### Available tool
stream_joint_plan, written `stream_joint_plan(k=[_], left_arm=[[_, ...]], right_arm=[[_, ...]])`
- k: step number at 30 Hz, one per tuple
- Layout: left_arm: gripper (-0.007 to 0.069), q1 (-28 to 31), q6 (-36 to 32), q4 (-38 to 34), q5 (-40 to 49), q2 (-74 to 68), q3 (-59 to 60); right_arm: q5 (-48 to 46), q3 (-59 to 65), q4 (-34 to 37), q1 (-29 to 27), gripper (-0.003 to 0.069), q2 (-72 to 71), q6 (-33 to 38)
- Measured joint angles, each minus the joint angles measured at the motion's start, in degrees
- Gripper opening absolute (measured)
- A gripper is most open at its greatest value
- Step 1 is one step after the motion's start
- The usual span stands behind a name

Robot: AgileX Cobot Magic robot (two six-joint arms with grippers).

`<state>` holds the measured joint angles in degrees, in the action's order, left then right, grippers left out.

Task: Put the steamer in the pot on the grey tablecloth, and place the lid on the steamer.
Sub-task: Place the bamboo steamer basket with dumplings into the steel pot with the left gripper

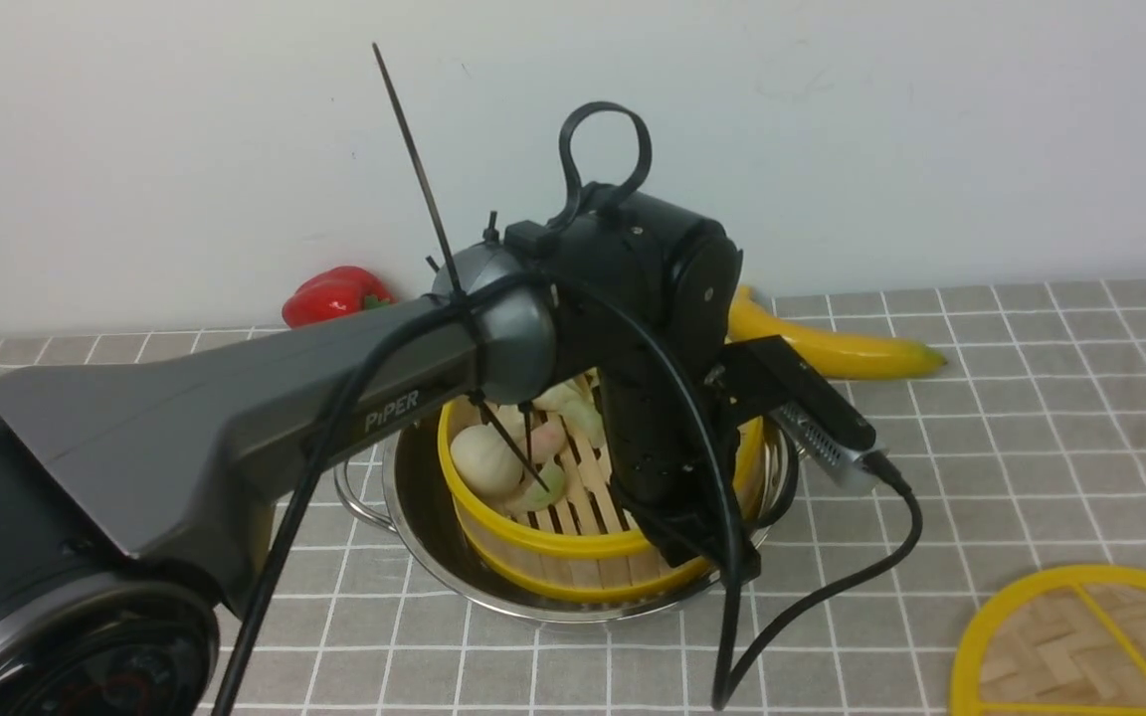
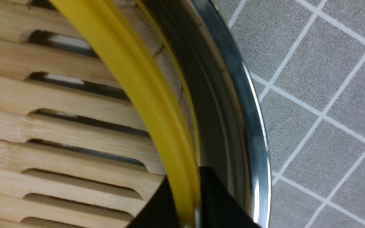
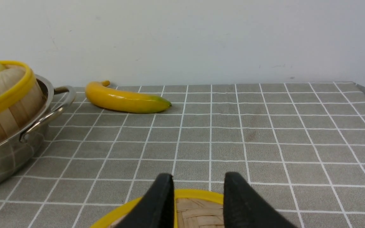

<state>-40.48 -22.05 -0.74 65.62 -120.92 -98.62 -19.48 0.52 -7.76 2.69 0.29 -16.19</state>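
Clamping the yellow-rimmed round bamboo steamer [image 2: 74, 126] inside the shiny steel pot [image 2: 233, 110]: left gripper [image 2: 187, 190]; right gripper [image 3: 198, 177] spread, apparently empty, over woven yellow-rimmed lid [image 3: 196, 205].

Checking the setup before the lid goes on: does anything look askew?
The steamer sits slightly off-centre in the pot, with a wider gap on the robot's left. The left gripper clamps its rim. Nothing else stands out.
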Motion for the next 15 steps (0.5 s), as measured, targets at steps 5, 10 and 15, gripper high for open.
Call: stream_joint_plan(k=[5, 10, 15], left_arm=[[0.0044, 0.0, 0.05, -0.13, 0.0, 0.0, 0.0], [0.0119, 0.0, 0.22, 0.21, -0.05, 0.0, -0.06], [0.0235, -0.06, 0.05, 0.27, -0.48, 0.11, -0.47]], right_arm=[[0.0, 0.0, 0.0, 0.0, 0.0242, 0.0, 0.0], [0.0, 0.0, 0.0, 0.0, 0.0242, 0.0, 0.0], [0.0, 0.0, 0.0, 0.0, 0.0242, 0.0, 0.0]])
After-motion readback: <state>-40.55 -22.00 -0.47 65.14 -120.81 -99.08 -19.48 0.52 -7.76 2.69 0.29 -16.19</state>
